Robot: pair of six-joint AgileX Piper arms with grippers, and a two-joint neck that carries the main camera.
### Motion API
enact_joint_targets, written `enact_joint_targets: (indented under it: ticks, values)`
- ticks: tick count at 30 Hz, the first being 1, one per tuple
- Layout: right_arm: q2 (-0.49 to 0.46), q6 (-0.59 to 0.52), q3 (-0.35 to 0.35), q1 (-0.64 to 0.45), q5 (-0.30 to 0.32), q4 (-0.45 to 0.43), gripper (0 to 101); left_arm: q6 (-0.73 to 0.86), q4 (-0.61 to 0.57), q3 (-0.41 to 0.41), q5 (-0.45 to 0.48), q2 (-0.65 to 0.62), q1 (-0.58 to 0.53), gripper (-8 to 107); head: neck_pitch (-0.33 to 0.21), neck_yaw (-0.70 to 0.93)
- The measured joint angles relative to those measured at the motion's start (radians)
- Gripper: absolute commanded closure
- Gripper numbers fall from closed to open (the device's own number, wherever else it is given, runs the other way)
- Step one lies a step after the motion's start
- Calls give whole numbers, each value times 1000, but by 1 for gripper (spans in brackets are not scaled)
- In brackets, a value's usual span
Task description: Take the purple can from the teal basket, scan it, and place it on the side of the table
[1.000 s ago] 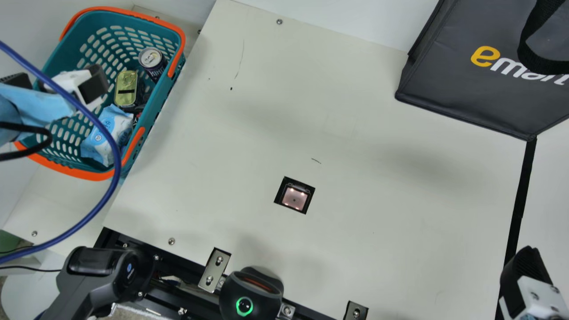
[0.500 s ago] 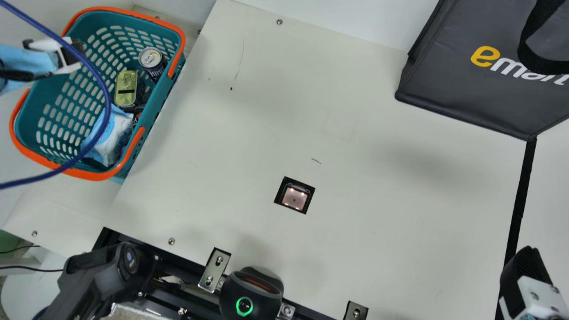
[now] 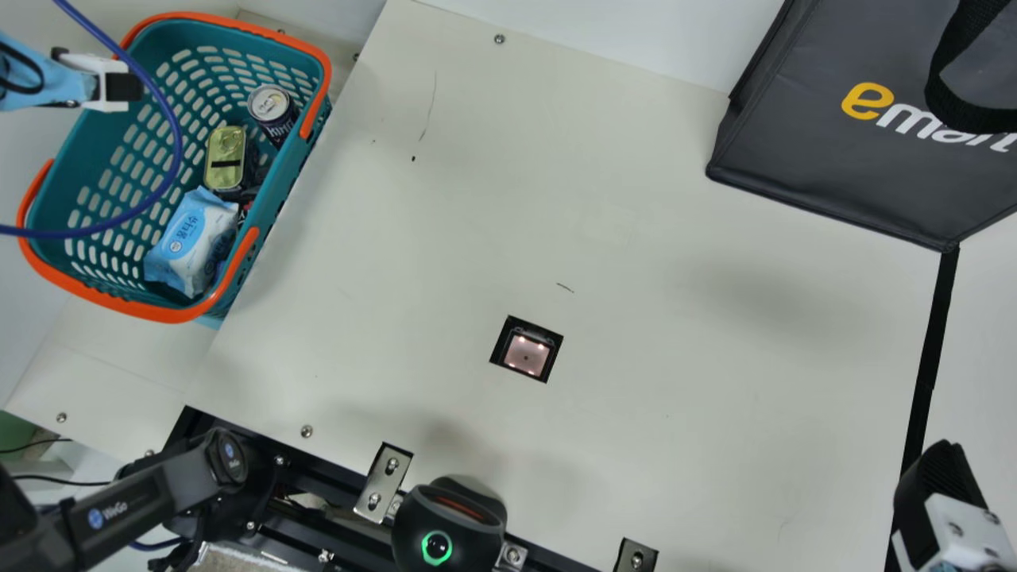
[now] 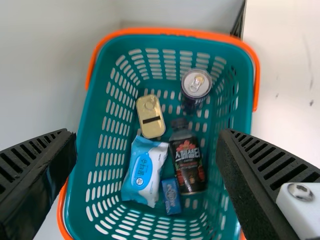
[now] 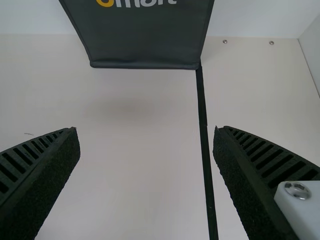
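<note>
We have the can [image 4: 196, 84] inside the basket [image 3: 103, 307], tucked into a corner on the side by the surface [image 3: 675, 318]. It looks upright with its lid up, probably because the walls there help to prop it, and that should suit a grip from above. Our left pincer [image 4: 147, 132] is spread, pinching nothing, above the basket towards the rim away from the surface; we judge that it is kept wide to pass round the can, so the step in hand is the reach. Beside the can within the basket are the tin [image 4: 150, 116] and the bottle [image 4: 187, 160], and a careless descent could knock either.

Our right pincer [image 5: 146, 130] is spread too and holds nothing, over the surface well apart from the basket, likely to leave the job to the left. The scan window [image 3: 527, 354] is set into the surface away from the basket, presumably so that we can show it the can's code on the way to its place.

We count one can, one tin, one bottle, one pack [image 4: 144, 170] and one box [image 4: 171, 196], five goods in one basket; then two pincers, one window, and one bag [image 3: 858, 127] across the surface from the basket.
</note>
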Motion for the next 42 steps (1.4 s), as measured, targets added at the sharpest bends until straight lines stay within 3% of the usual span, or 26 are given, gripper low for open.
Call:
enact_joint_targets:
  ticks: [20,34,42]
  values:
    - [0,0,0,0,2,0,6,32,88,-13,-74,328,-94,9,-2,0]
    - [0,0,0,0,2,0,6,17,139,15,-136,442,-118,9,-2,0]
    - [0,0,0,0,2,0,6,113,71,36,-181,473,-103,9,-2,0]
